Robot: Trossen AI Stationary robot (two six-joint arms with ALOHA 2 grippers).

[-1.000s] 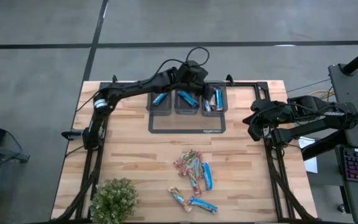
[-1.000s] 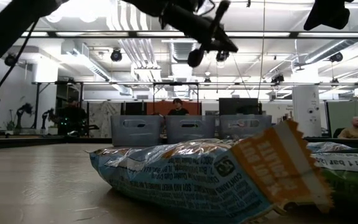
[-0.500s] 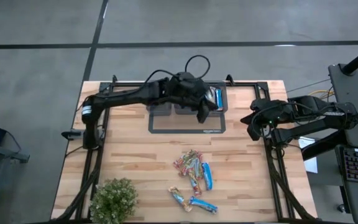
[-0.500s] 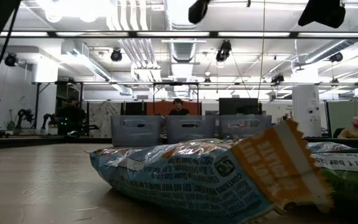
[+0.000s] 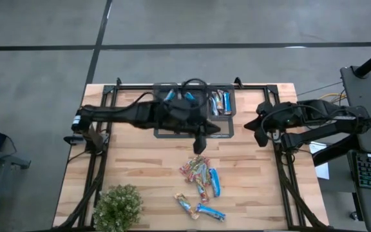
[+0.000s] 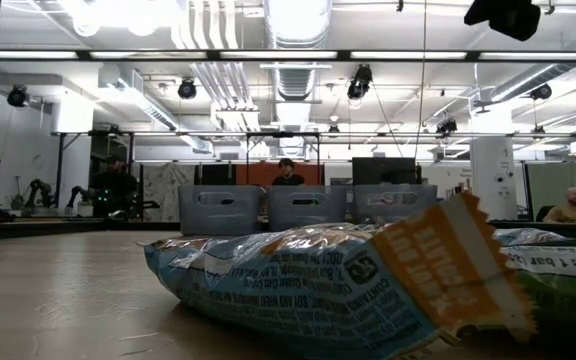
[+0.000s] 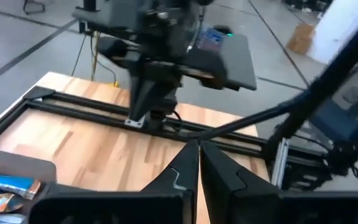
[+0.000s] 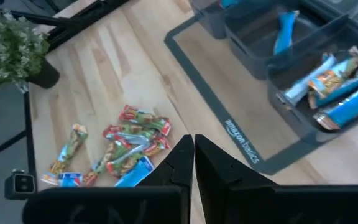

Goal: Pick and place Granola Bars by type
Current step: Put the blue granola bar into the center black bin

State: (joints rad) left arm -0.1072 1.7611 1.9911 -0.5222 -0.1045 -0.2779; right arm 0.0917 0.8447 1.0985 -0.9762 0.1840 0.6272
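Several granola bars (image 5: 199, 174) in blue and in green-red-orange wrappers lie in a loose pile on the wood, with two more (image 5: 199, 209) nearer the front edge. The pile (image 8: 129, 146) also shows in the right wrist view, and one blue bar (image 6: 318, 290) fills the low view. More bars lie in the grey bins (image 5: 195, 102) at the far middle. My left gripper (image 5: 199, 145) hangs shut and empty over the tray's near edge, just beyond the pile. My right gripper (image 5: 261, 133) waits shut and empty at the right.
Three bins stand in a row on a dark tray (image 5: 195, 132); the rightmost (image 8: 328, 81) holds several bars, another (image 8: 284, 34) a blue one. A leafy plant (image 5: 118, 206) stands at the near left corner. Bare wood lies left of the pile.
My left gripper has swung from above the bins toward the table's near edge, rising out of the low view and rolling about its own axis. It now hangs past the tray's front rim near the pile. It stayed shut. The bars have not moved.
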